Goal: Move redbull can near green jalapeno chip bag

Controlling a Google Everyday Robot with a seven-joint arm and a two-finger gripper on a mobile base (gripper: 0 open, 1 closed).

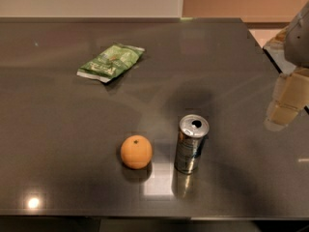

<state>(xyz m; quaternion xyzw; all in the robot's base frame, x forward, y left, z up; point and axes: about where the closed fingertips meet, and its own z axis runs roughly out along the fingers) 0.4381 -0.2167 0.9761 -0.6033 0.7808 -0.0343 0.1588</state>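
The redbull can (pixel 191 144) stands upright on the dark grey table, front and a little right of centre, its shiny top with the tab hole facing up. The green jalapeno chip bag (pixel 111 62) lies flat at the back left, well apart from the can. My gripper (pixel 288 103) is at the right edge of the view, above the table and to the right of the can, not touching it. It holds nothing that I can see.
A round orange fruit (pixel 136 152) sits just left of the can. The table's front edge (pixel 145 216) runs along the bottom of the view, and its right edge (pixel 270 57) runs close to my arm.
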